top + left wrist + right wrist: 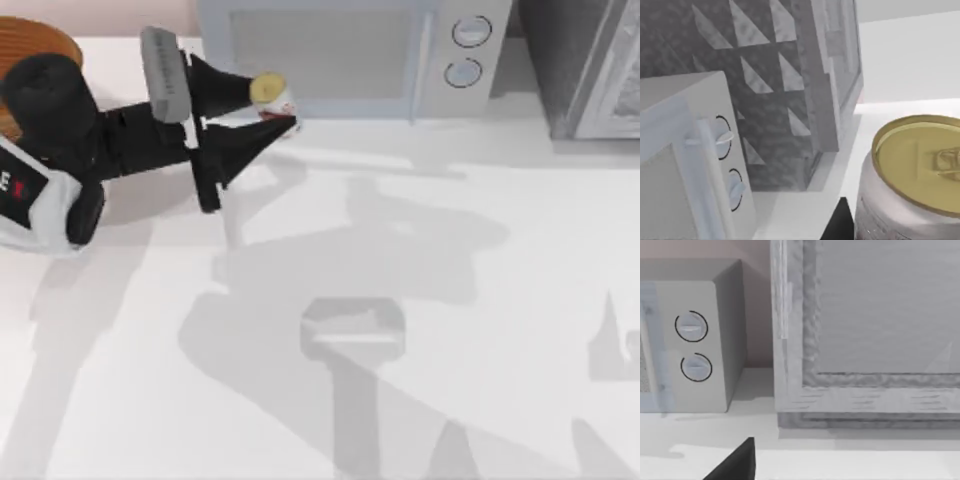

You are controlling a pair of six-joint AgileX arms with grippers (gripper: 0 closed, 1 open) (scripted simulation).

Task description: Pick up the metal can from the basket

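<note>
The metal can (268,90), with a tan-gold end and a whitish side marked in red, is held between the black fingers of my left gripper (275,107). It hangs just in front of the microwave, to the right of the basket and apart from it. Close up in the left wrist view, the can (912,175) shows its gold top beside one black fingertip (839,222). The orange-brown basket (35,45) sits at the table's far-left back corner, mostly hidden under my left arm. One dark fingertip (735,462) of my right gripper shows in the right wrist view.
A white microwave (340,50) with two round dials stands along the back edge. A grey patterned cabinet (585,65) stands to its right. The white tabletop (400,320) carries only the arms' shadows.
</note>
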